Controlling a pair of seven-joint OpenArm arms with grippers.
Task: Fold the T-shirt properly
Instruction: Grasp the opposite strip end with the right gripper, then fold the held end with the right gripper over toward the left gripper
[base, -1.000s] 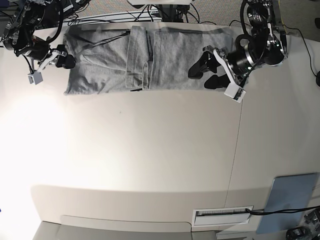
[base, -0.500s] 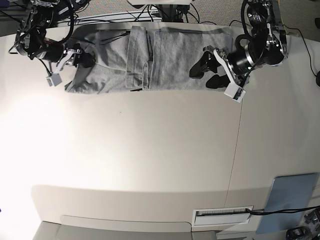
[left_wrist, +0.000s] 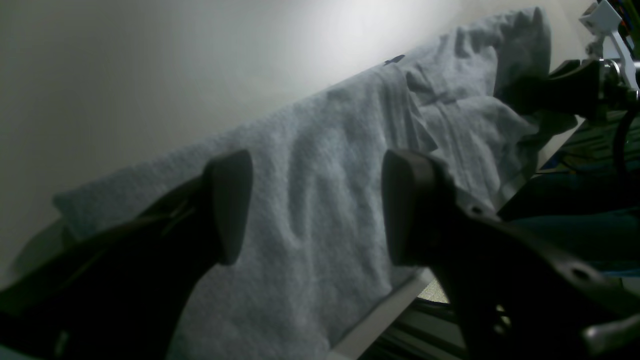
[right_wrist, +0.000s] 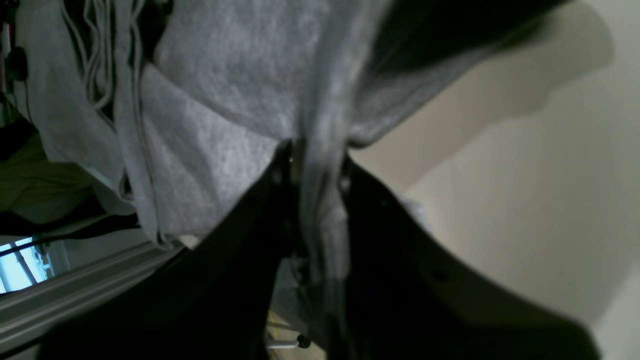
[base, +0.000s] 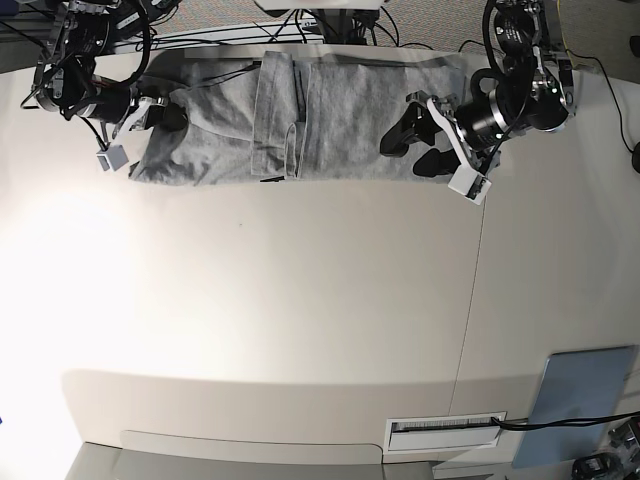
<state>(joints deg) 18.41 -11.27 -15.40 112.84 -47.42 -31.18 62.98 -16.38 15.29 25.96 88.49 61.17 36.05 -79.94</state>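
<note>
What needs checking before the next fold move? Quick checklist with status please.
1. Right gripper pinching the T-shirt: ok, cloth bunched between the jaws.
2. Left gripper open: ok, jaws wide apart.
3. Left gripper over the cloth: ok, the shirt's end lies under it; contact cannot tell.
4. Shirt fully on the table: not ok, far edge at the table's brim.
5. Fold path toward the front: ok, bare surface there.
6. Grey-blue pad out of the way: ok, at the near corner.

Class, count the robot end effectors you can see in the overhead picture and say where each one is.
2. The right end effector is pinching the T-shirt at its left end; the left end effector hangs open over its right end.
</note>
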